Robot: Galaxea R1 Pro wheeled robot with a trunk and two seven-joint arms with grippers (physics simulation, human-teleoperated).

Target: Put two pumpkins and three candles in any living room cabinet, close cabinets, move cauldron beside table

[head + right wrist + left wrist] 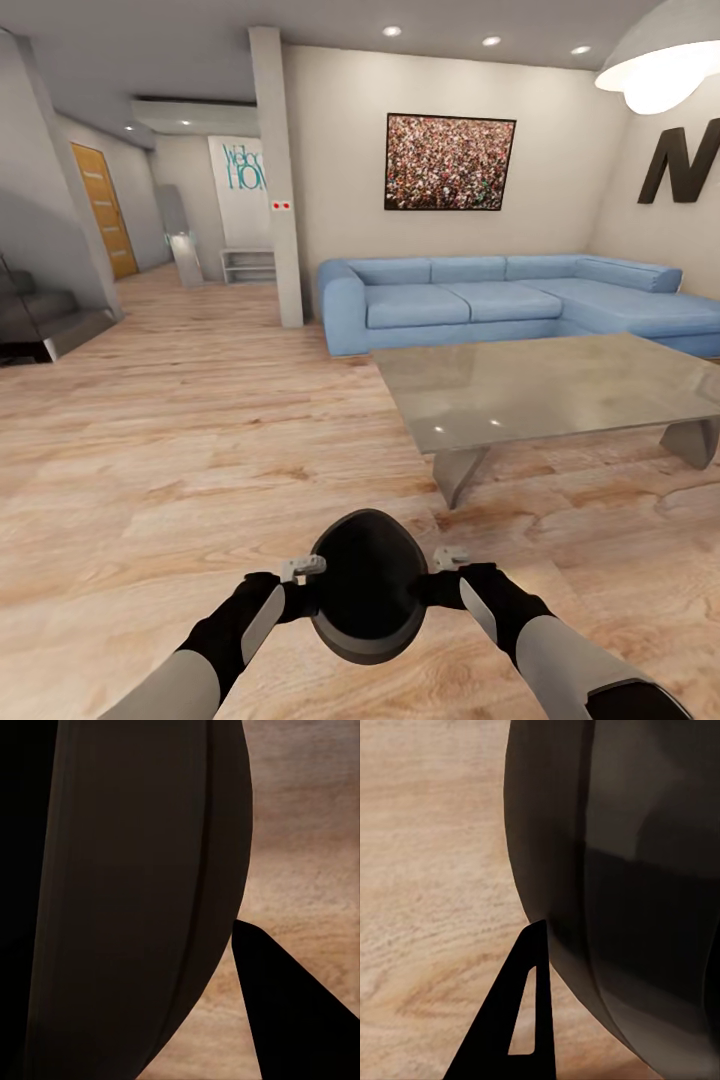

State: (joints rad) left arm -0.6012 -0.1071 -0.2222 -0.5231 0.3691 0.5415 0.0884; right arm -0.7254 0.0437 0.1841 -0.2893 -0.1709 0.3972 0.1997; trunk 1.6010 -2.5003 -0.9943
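The black cauldron hangs low in front of me above the wooden floor, its wide mouth facing up towards the head camera. My left gripper is shut on its left rim and my right gripper on its right rim. In the left wrist view one dark finger lies outside the cauldron wall. The right wrist view has a finger beside the cauldron wall. The low grey table stands ahead and to the right, a short way beyond the cauldron. Pumpkins, candles and cabinet are out of view.
A blue corner sofa runs behind the table. A white pillar stands to the sofa's left, and dark stairs are at the far left. Open wooden floor stretches ahead and left. A pendant lamp hangs top right.
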